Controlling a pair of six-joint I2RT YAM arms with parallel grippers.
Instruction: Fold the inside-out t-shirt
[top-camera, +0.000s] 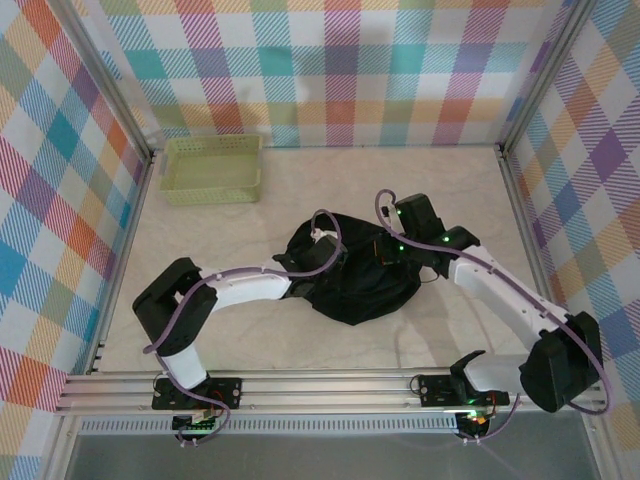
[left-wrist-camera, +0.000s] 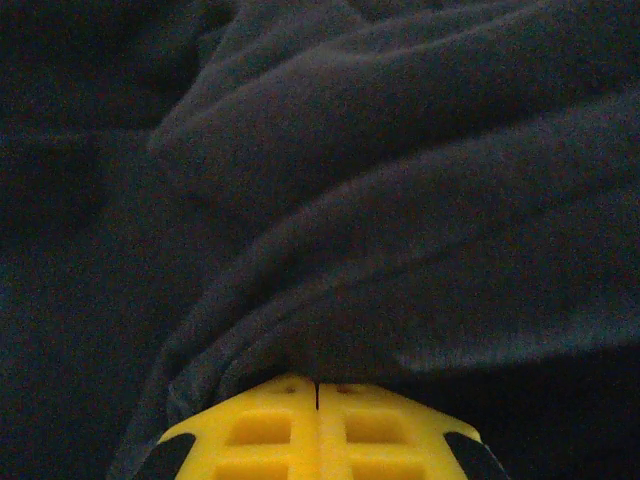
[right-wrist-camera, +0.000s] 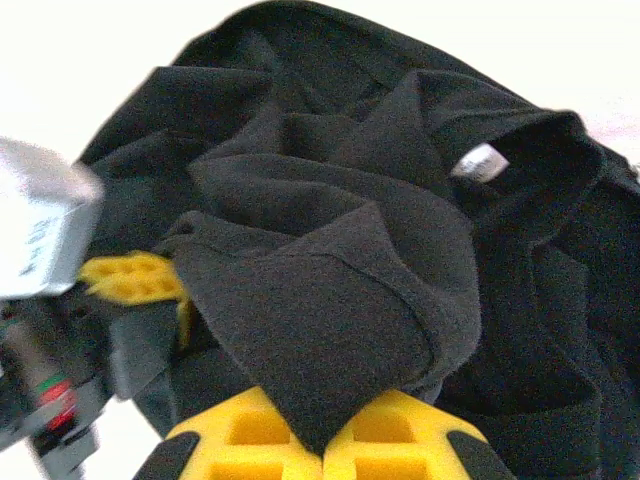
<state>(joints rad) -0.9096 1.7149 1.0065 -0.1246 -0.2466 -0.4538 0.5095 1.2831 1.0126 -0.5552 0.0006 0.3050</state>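
Note:
The inside-out t-shirt (top-camera: 350, 285) is a crumpled black heap in the middle of the table. Its small white tag (right-wrist-camera: 480, 162) shows inside the collar in the right wrist view. My left gripper (top-camera: 325, 250) sits on the heap's left top; its yellow fingertips (left-wrist-camera: 290, 395) meet, and folds of the t-shirt (left-wrist-camera: 380, 250) converge into them. My right gripper (top-camera: 395, 245) is at the heap's right top, shut on a hemmed flap of the t-shirt (right-wrist-camera: 320, 310) that wedges down between its yellow fingers (right-wrist-camera: 240, 430). The left gripper's yellow finger (right-wrist-camera: 130, 278) shows close by on the left.
A pale yellow-green lattice basket (top-camera: 213, 168) stands at the back left, well apart from the shirt. Checkered walls close in the back and both sides. Bare tabletop (top-camera: 250, 340) lies between the shirt and the arm rail.

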